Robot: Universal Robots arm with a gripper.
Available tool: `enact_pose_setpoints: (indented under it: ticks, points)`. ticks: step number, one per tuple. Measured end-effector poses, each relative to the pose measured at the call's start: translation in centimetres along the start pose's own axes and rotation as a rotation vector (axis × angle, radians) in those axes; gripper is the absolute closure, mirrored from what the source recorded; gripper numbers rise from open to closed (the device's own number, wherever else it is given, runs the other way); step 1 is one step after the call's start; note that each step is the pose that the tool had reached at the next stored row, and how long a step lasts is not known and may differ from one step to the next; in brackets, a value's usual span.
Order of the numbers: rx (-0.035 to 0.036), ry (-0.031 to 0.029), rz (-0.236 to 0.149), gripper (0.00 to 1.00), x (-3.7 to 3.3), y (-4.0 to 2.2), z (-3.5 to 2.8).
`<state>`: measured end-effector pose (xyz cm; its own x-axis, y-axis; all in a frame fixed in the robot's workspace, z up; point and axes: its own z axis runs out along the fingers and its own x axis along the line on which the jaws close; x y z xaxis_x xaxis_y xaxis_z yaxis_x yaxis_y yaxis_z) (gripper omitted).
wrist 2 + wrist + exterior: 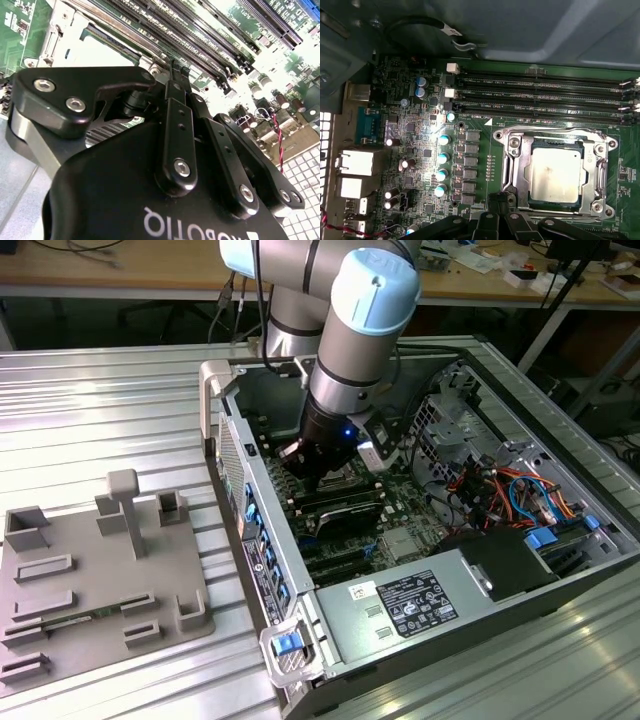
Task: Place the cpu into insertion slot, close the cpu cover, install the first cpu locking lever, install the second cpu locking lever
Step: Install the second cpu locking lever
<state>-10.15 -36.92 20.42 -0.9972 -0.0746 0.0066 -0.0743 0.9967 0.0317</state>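
The cpu, a silvery square chip, lies flat in the insertion slot on the green board. The cpu cover is folded down around it, its cut-out framing the chip. Thin metal lever rods run along two sides of the frame; I cannot tell whether they are latched. My gripper is shut with nothing between its fingers, and its tip hovers at the socket's edge beside the cover. In the second wrist view the gripper points down at the board by the socket corner. In the exterior view the gripper reaches deep into the open computer case.
Long black memory slots run right beside the socket. Capacitors stand on its other side. Case walls, bundled cables and a power supply hem in the arm. A grey fixture tray lies at the exterior view's left.
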Motion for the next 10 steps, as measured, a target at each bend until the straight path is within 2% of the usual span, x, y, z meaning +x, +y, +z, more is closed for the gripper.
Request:
enact_pose_setpoints:
  ticks: [10]
  points:
    - [-0.0021,-0.0002,0.0,0.89,0.0,-0.15,0.33]
